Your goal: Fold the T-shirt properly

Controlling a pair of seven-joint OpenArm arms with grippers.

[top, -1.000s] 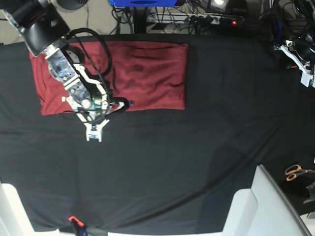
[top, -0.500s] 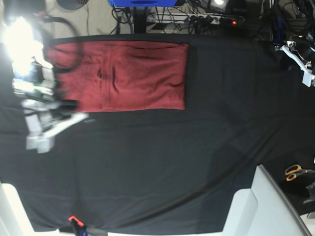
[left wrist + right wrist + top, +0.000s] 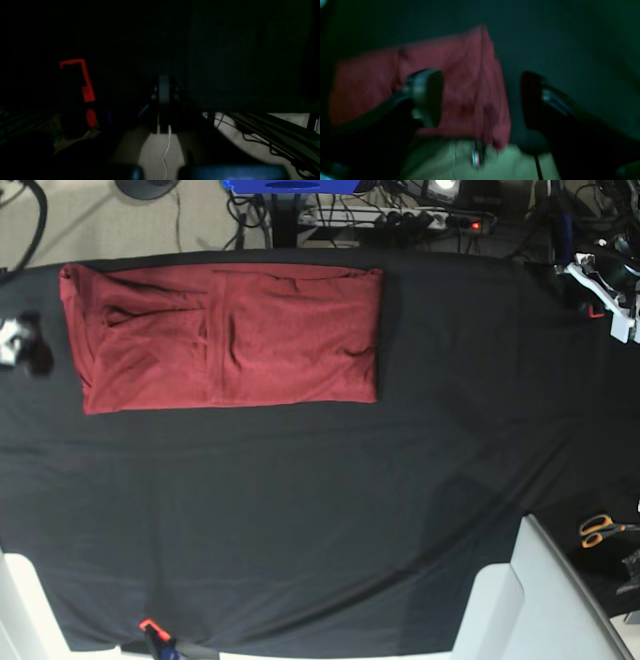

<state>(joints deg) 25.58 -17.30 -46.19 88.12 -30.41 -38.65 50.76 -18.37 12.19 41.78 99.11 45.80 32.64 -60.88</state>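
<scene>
The T-shirt (image 3: 230, 335) is brick red and lies flat as a wide folded rectangle at the far left of the black tablecloth (image 3: 330, 500). My right gripper (image 3: 18, 342) shows as a blur at the table's left edge, just left of the shirt and clear of it. In the right wrist view the right gripper (image 3: 480, 100) is open and empty, with the shirt (image 3: 460, 82) beyond its fingers (image 3: 427, 97). My left gripper (image 3: 612, 302) is at the far right edge, far from the shirt. The left wrist view is too dark to show its jaws.
Orange-handled scissors (image 3: 600, 530) lie at the right edge. A white panel (image 3: 530, 600) stands at the bottom right. An orange clamp (image 3: 148, 626) grips the front edge. Cables and a power strip (image 3: 400, 220) lie behind the table. A red clamp (image 3: 85, 85) shows in the left wrist view.
My right arm has swung off the shirt's left part to the table's left edge. The whole shirt lies uncovered now. The left arm has hardly moved.
</scene>
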